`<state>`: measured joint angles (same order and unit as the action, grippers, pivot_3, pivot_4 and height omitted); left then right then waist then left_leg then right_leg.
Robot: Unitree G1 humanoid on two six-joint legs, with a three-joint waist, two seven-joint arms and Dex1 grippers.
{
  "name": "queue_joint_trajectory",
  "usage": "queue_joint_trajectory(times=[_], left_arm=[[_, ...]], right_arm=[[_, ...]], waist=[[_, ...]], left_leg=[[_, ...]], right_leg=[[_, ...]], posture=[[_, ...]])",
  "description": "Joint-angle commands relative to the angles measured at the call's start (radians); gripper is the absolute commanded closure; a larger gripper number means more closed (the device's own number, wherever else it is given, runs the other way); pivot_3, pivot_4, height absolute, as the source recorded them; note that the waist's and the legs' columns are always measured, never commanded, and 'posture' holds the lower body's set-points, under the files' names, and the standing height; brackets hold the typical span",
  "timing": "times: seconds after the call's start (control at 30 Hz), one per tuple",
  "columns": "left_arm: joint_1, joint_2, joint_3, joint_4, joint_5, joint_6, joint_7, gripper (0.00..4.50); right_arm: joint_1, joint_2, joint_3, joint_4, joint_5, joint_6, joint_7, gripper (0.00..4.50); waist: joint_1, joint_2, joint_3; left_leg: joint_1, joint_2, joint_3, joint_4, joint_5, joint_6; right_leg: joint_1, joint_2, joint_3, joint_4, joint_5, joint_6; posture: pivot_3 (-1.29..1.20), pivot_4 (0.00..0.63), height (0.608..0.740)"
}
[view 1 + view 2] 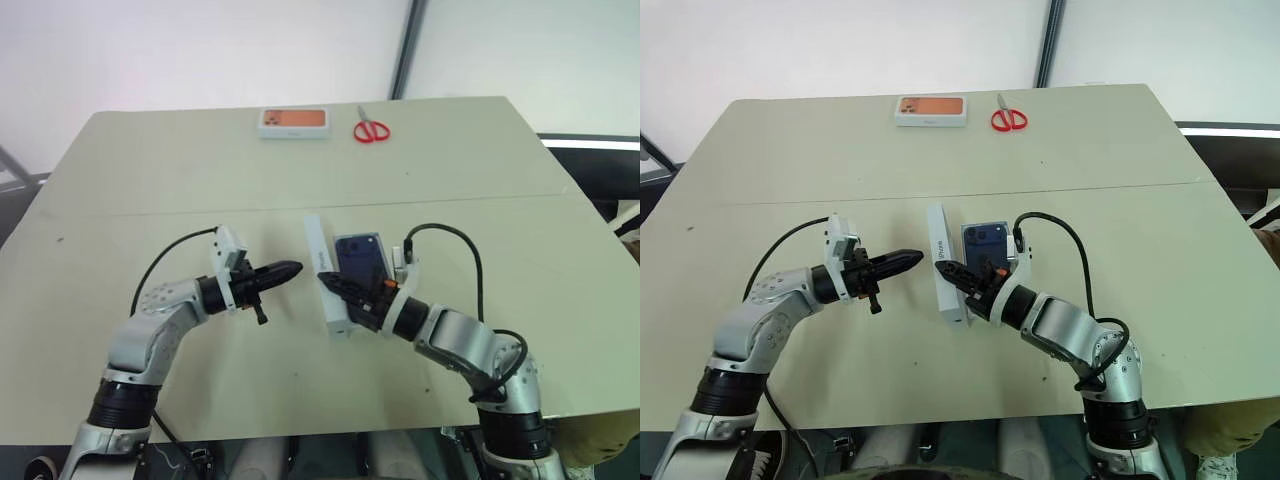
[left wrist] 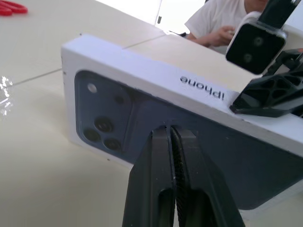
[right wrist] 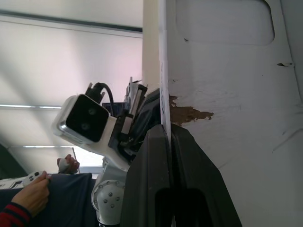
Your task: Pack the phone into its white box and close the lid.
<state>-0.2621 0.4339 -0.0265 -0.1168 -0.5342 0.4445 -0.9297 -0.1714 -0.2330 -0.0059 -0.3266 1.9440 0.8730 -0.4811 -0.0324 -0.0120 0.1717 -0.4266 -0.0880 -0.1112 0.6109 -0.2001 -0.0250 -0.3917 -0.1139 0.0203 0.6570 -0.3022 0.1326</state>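
The lid (image 1: 322,262) stands on its long edge at mid-table. Its face, printed with a blue phone picture (image 2: 109,123), is turned toward my left gripper (image 1: 292,269), and its upper wall reads "iPhone". My left gripper is shut and empty, its tip close to that face; I cannot tell whether it touches. My right gripper (image 1: 332,284) is shut on the lid's thin upper wall (image 3: 163,71). The dark blue phone (image 1: 358,258) sits just right of the lid, its near end hidden by the right gripper. Whether the white surface with a brown patch (image 3: 222,85) belongs to the lid or the white box, I cannot tell.
A closed box with an orange picture (image 1: 294,122) and red scissors (image 1: 371,131) lie at the table's far edge. A seam crosses the table behind the lid. A person in a white shirt (image 2: 213,23) sits beyond the table, and a hand (image 3: 28,189) holds a controller.
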Motion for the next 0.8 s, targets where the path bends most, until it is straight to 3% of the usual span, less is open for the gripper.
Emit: queue_joint_trajectory(times=[0.03,0.1,0.17,0.3,0.43,0.5,0.53,0.7,0.8], left_arm=[[-0.01,-0.05,-0.045,0.042,0.04,-0.058,0.009,4.5],[-0.026,-0.089,-0.063,0.059,0.053,-0.075,0.023,4.5],[-0.037,-0.112,-0.065,0.061,0.058,-0.083,0.033,4.5],[-0.082,-0.175,-0.109,0.099,0.092,-0.105,0.046,4.5],[-0.128,-0.235,-0.135,0.151,0.117,-0.132,0.053,4.5],[-0.153,-0.26,-0.142,0.182,0.12,-0.137,0.049,4.5],[-0.16,-0.264,-0.145,0.194,0.124,-0.141,0.044,4.5],[-0.184,-0.28,-0.166,0.238,0.134,-0.146,0.018,4.5],[-0.169,-0.242,-0.151,0.206,0.137,-0.139,0.01,4.5]], right_arm=[[0.002,-0.032,0.01,0.011,-0.037,-0.016,0.029,3.9],[-0.01,-0.059,0.003,0.01,-0.066,-0.02,0.043,3.25],[-0.019,-0.076,-0.016,0.007,-0.065,-0.036,0.049,2.23],[-0.017,-0.273,-0.151,-0.036,-0.103,-0.008,0.163,0.24],[0.01,-0.472,-0.246,-0.057,-0.17,0.049,0.307,0.24],[0.042,-0.607,-0.27,-0.08,-0.306,0.094,0.465,0.24],[0.05,-0.631,-0.276,-0.078,-0.333,0.096,0.507,0.24],[0.018,-0.68,-0.143,-0.118,-0.798,-0.077,0.698,0.24],[0.019,-0.681,-0.05,-0.133,-1.018,-0.17,0.774,1.06]], waist=[[0.003,0.0,0.0],[0.014,0.0,0.0],[0.02,0.0,0.0],[0.026,0.0,0.0],[0.034,0.0,0.0],[0.036,0.0,0.0],[0.035,0.0,0.0],[0.022,0.0,0.0],[0.02,-0.001,0.0]], left_leg=[[0.0,0.0,0.0,0.0,0.0,0.0],[0.0,0.0,0.0,0.0,0.0,0.0],[0.0,0.0,0.0,0.001,0.0,0.0],[-0.001,-0.001,0.0,0.002,0.0,0.001],[-0.001,-0.001,0.001,0.003,-0.001,0.002],[-0.001,0.0,0.001,0.002,-0.001,0.003],[-0.001,0.0,0.001,0.002,-0.001,0.003],[-0.001,0.0,0.001,0.004,-0.001,0.003],[-0.001,0.0,0.001,0.003,-0.001,0.003]], right_leg=[[0.0,0.0,0.0,0.0,0.0,0.0],[0.0,0.0,0.0,0.0,0.0,0.0],[0.0,0.0,0.0,-0.001,0.0,0.0],[0.002,-0.001,-0.001,-0.001,0.0,0.0],[0.003,-0.002,-0.002,-0.003,0.0,0.0],[0.003,-0.001,-0.003,-0.003,0.0,0.0],[0.003,-0.001,-0.003,-0.003,0.0,0.0],[0.004,0.001,-0.003,-0.003,0.0,0.0],[0.003,0.001,-0.003,-0.003,0.0,0.001]], posture=[[0.0,0.15,0.74],[0.0,0.15,0.74],[0.0,0.15,0.74],[0.0,0.15,0.74],[0.0,0.15,0.74],[0.0,0.15,0.74],[0.0,0.15,0.74],[0.0,0.15,0.74],[0.0,0.15,0.74]])
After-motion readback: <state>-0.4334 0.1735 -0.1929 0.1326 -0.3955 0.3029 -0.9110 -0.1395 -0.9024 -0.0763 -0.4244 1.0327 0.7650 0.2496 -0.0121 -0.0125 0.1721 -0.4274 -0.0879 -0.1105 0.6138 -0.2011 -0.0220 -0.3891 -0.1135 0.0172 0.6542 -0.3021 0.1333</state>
